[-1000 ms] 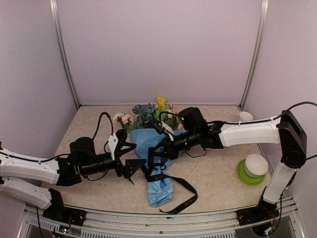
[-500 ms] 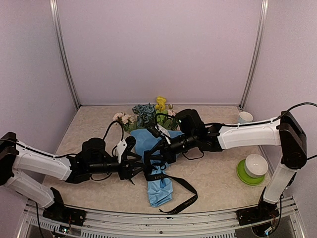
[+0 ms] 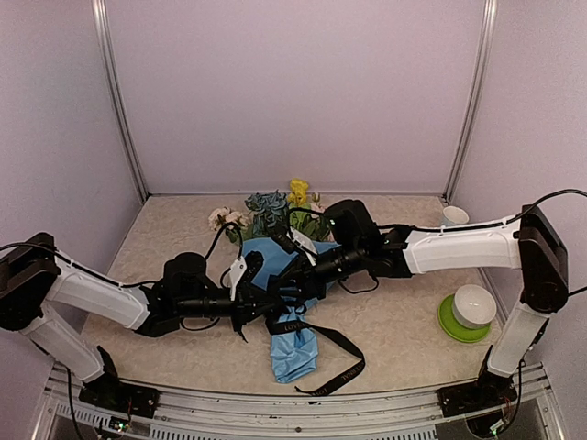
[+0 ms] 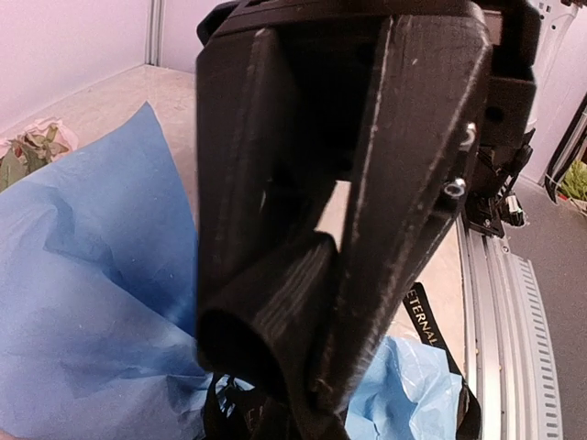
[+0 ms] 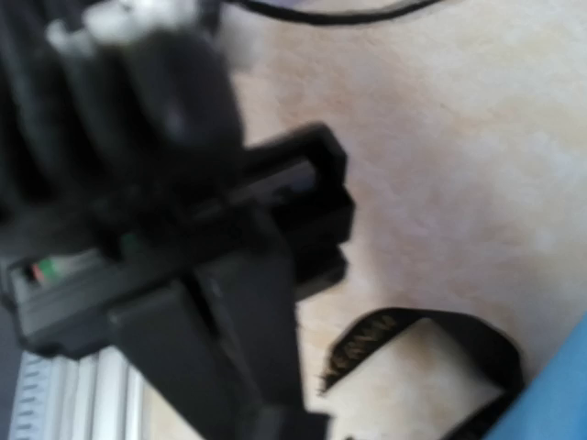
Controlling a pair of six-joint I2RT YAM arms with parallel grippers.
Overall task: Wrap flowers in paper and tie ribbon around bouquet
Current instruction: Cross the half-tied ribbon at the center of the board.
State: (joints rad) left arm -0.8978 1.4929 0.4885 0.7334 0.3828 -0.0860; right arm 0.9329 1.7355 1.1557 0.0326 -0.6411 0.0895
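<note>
Top cam: bouquet (image 3: 295, 353) lies mid-table (image 3: 394, 321), flowers (image 3: 269, 209) at its 12 o'clock end, paper (image 3: 266, 257) cone narrowing twd 6. Black ribbon (image 3: 341, 344) crosses the cone's waist, loose tail running off to 4 o'clock, then looping back near the front edge. L gripper (image 3: 263, 309) reaches from 9, fingers pressed together, pinching ribbon at the waist. L wrist cam shows black strands right at the tips, blue paper behind. R gripper (image 3: 282, 291) reaches from 2, tips just beside L's over the paper. R wrist view too blurred, can't tell its finger gap. White bowl (image 3: 475, 302) on green plate (image 3: 454, 330), well apart at 3.
</note>
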